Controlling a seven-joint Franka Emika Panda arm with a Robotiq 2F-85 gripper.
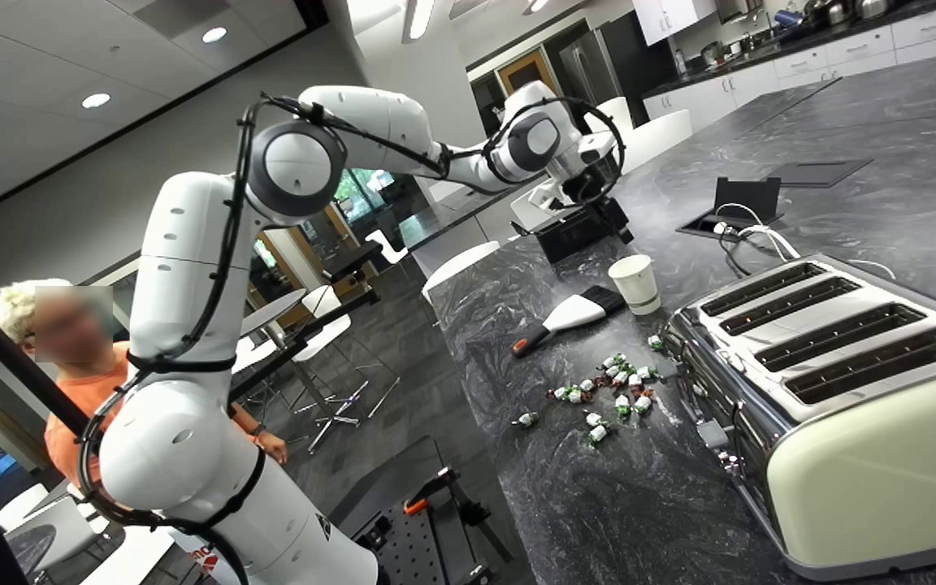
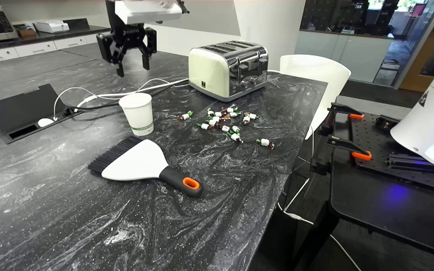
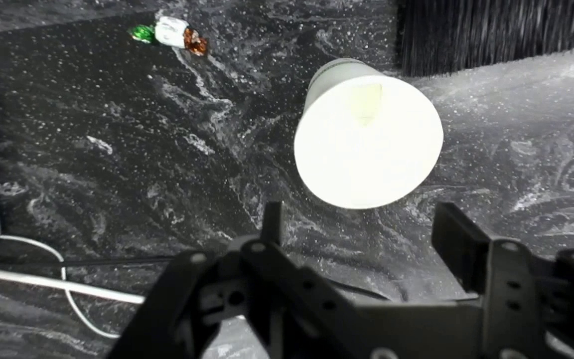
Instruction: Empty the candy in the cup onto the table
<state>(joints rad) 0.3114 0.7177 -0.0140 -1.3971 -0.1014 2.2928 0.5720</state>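
The white paper cup stands upright on the dark veined table (image 2: 70,222); it shows in both exterior views (image 1: 634,286) (image 2: 138,114). In the wrist view I look into the cup (image 3: 366,149); its inside is bright white with a pale patch, and no candy shows in it. Several wrapped candy pieces lie scattered on the table between the cup and the toaster in both exterior views (image 1: 621,374) (image 2: 213,121). One candy piece (image 3: 170,32) shows in the wrist view. My gripper (image 2: 133,67) is open and empty, raised above the table and apart from the cup; its fingers (image 3: 359,224) show below the rim.
A cream four-slot toaster (image 1: 858,487) stands beside the candy. A white hand brush with black bristles (image 2: 138,162) lies close to the cup. White and black cables (image 2: 104,95) run from an open outlet hatch (image 2: 23,109) behind the cup. A person (image 1: 82,390) sits behind the arm.
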